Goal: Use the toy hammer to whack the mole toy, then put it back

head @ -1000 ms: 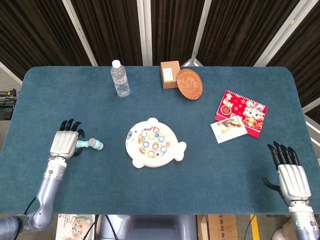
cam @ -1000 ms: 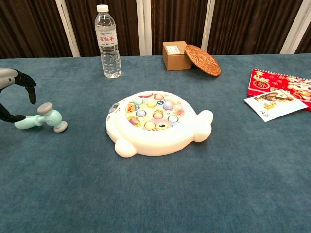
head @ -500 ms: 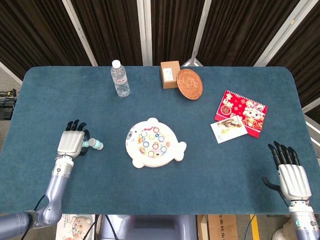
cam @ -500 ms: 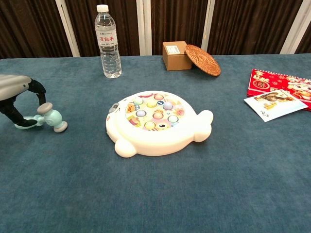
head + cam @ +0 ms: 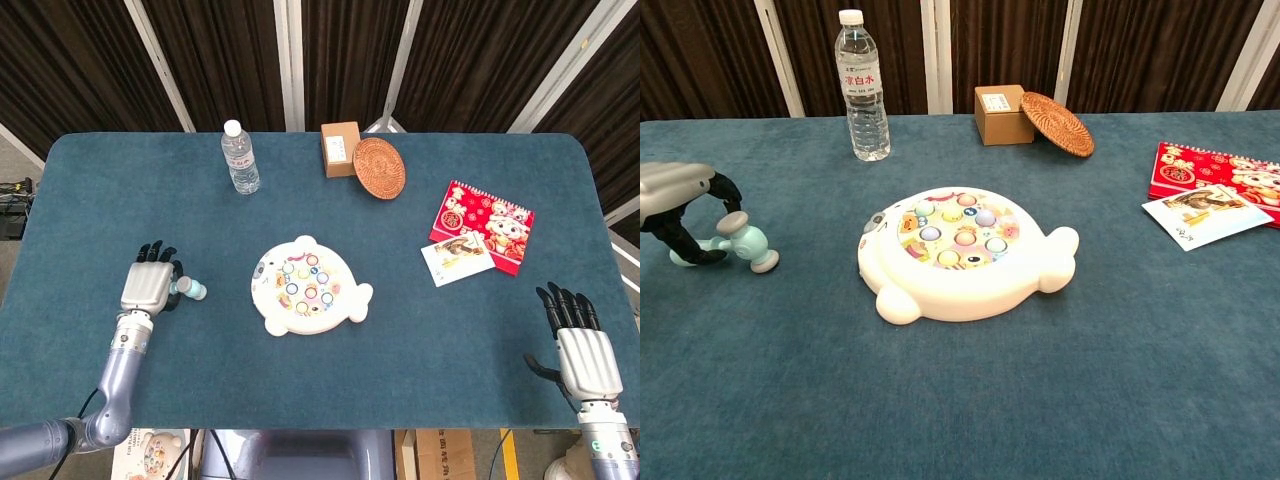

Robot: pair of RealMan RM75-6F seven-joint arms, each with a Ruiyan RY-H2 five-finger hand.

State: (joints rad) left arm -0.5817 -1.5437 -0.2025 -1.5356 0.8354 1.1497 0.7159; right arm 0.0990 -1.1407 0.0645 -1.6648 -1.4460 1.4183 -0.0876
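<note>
Left hand [image 5: 680, 200] arched over the handle of the toy hammer [image 5: 740, 243], dark fingers [image 5: 680, 232] curled down around it, firm grip not confirmed. Hammer head just beyond the fingertips, lying flat on the table [image 5: 790, 400], mole toy [image 5: 960, 255] farther on. Probably light, rigid, smooth plastic; best gripped mid-handle. Right hand [image 5: 583, 352] spread, empty.

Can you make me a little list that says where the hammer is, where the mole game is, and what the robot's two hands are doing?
hammer: toy hammer lies on the table, left of the game
mole game: mole toy sits mid-table
left hand: left hand is arched over the hammer's handle, fingers curled around it; hammer not lifted
right hand: right hand rests near the table's right front corner, holding nothing
</note>
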